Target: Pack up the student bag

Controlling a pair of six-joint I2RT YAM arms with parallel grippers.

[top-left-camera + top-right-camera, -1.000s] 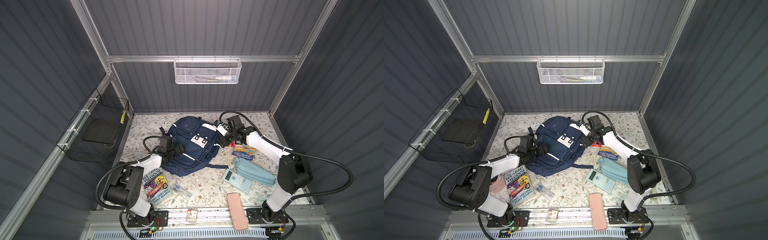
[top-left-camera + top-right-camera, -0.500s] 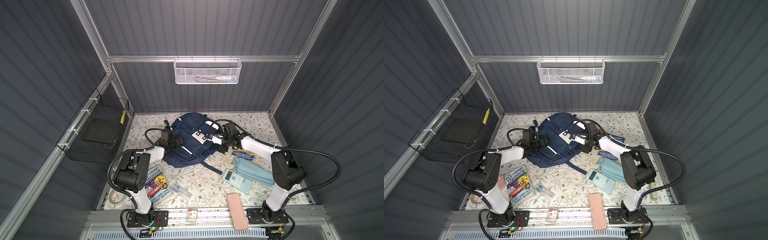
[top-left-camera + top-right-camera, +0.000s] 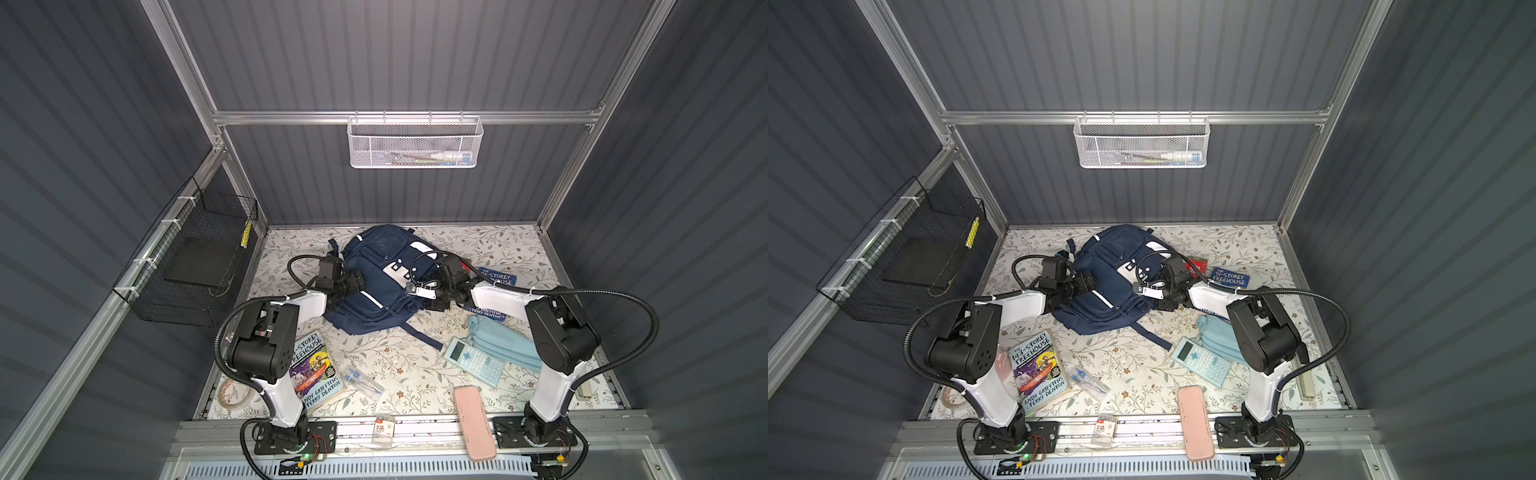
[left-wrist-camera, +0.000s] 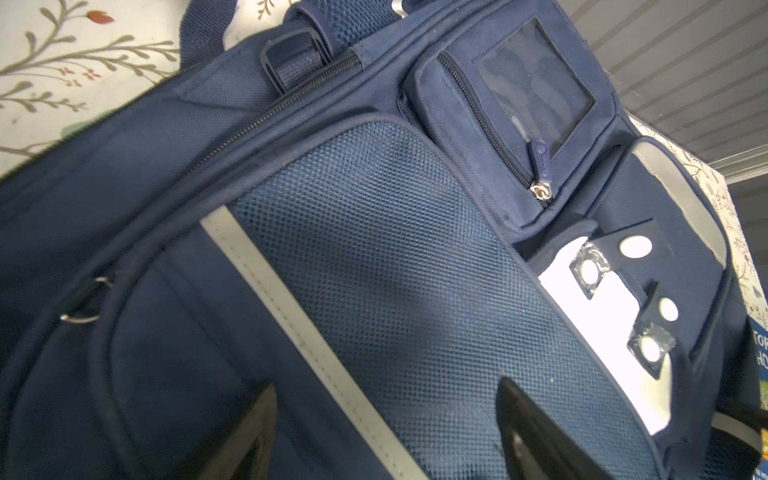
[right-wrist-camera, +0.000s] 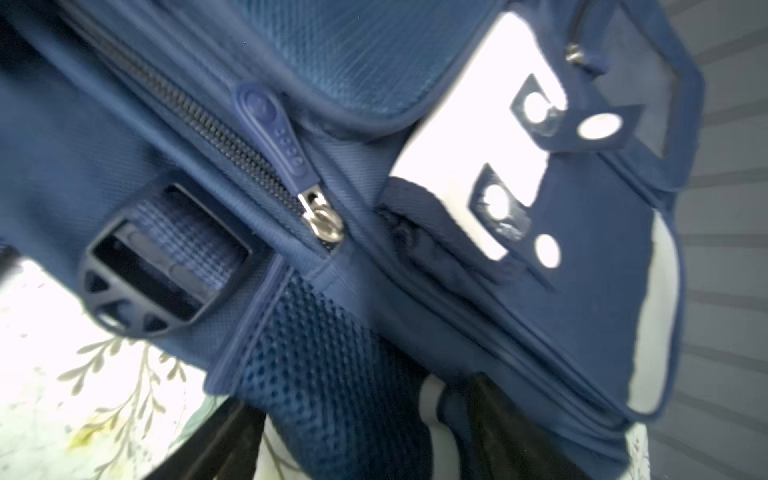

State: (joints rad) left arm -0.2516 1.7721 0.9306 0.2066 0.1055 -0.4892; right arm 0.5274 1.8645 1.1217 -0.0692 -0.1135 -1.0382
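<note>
Both the left gripper [image 4: 386, 403] and right gripper [image 5: 357, 415] are set against the large navy-blue fabric backpack [image 3: 376, 286], laid toward the back of the floral-print tabletop [image 3: 490, 245]. Left one's spread wide over mesh; right one can't be called.

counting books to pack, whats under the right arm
A blue Treehouse book lies under the right arm. Only its title and author edges show; the cover's middle is hidden.
</note>
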